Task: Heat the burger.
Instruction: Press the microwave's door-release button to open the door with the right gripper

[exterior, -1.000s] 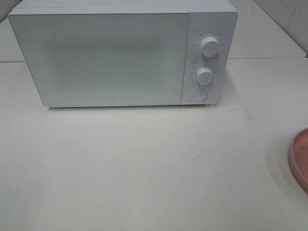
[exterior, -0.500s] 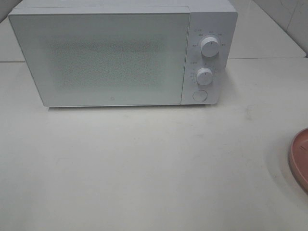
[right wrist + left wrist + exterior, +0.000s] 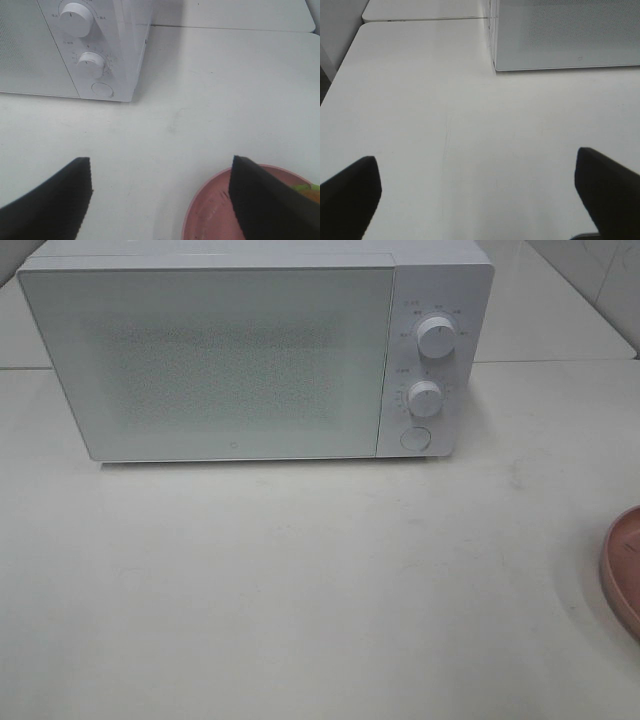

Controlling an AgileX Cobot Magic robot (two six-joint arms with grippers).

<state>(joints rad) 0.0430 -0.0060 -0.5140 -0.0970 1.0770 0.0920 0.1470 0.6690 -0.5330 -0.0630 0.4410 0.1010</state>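
Of the burger only a sliver of green lettuce and orange shows, on the pink plate, behind one finger of my right gripper. That gripper is open above the table, the plate's near rim lying beside one finger, and nothing is gripped. The white microwave stands at the back of the table with its door closed. My left gripper is open over bare table in front of the microwave's left corner. Neither gripper shows in the exterior high view.
The microwave's control panel has two round knobs and a round button. The pink plate is cut off by the right edge of the high view. A table seam runs behind the microwave.
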